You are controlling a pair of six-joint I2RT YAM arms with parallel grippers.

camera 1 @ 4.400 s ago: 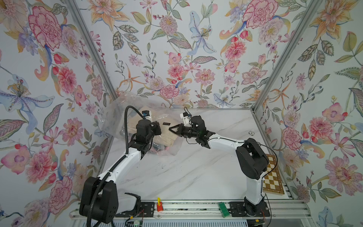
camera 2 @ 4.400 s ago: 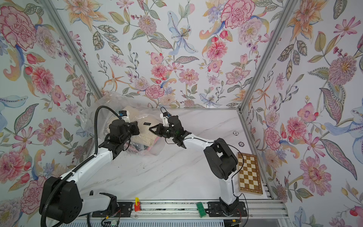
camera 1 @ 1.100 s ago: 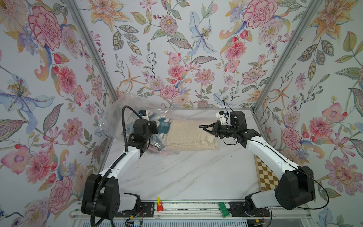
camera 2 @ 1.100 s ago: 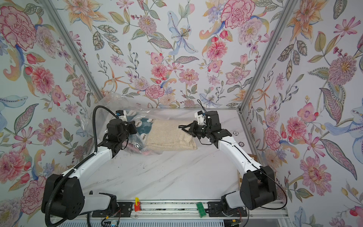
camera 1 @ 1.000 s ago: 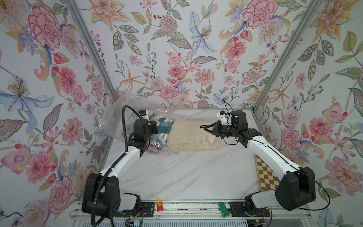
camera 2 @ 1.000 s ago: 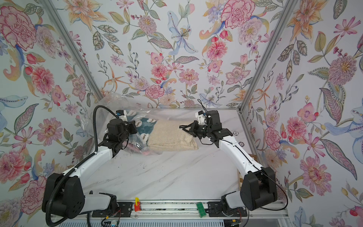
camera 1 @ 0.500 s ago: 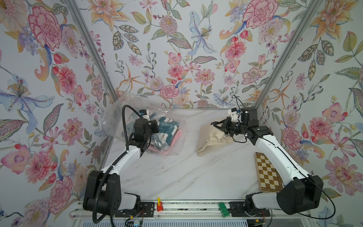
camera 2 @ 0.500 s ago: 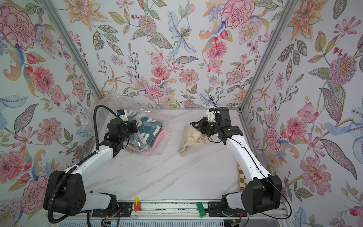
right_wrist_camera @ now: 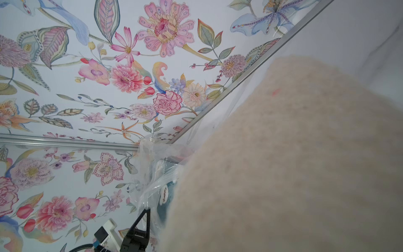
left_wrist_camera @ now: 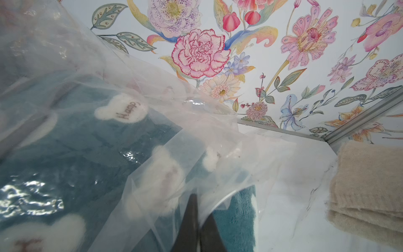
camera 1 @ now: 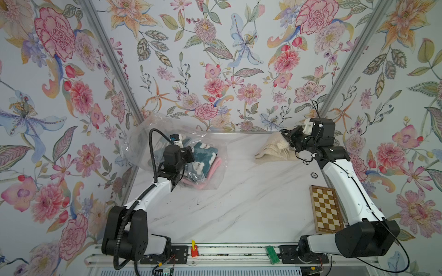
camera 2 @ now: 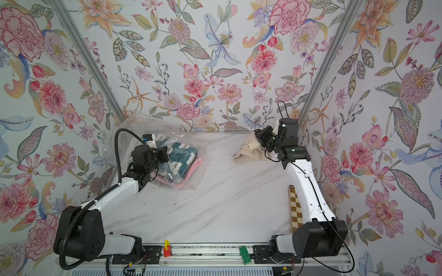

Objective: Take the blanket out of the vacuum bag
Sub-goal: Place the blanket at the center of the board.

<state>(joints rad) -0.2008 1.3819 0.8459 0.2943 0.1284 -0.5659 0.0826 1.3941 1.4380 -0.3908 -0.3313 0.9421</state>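
My right gripper (camera 1: 285,140) (camera 2: 258,139) is shut on the cream knitted blanket (camera 1: 272,149) (camera 2: 248,149), which lies outside the bag in the far right corner. In the right wrist view the blanket (right_wrist_camera: 294,163) covers my jaws. The crinkly clear vacuum bag (camera 1: 222,143) (camera 2: 198,143) lies at the far left. My left gripper (camera 1: 191,154) (camera 2: 165,153) (left_wrist_camera: 199,209) is shut on a fold of its plastic (left_wrist_camera: 152,83). A folded teal cloud-print blanket (camera 1: 205,153) (left_wrist_camera: 91,148) and a pink one (camera 1: 212,169) are inside the bag.
A chessboard (camera 1: 326,209) lies at the right edge with a small round token (camera 1: 314,175) just beyond it. Floral walls close in the left, back and right. The front rail carries a red clip (camera 1: 194,249) and a green one (camera 1: 272,254).
My right gripper has pulled the cream blanket rightward, fully out of the bag's mouth, into the far right corner. The left gripper has kept its hold on the bag.
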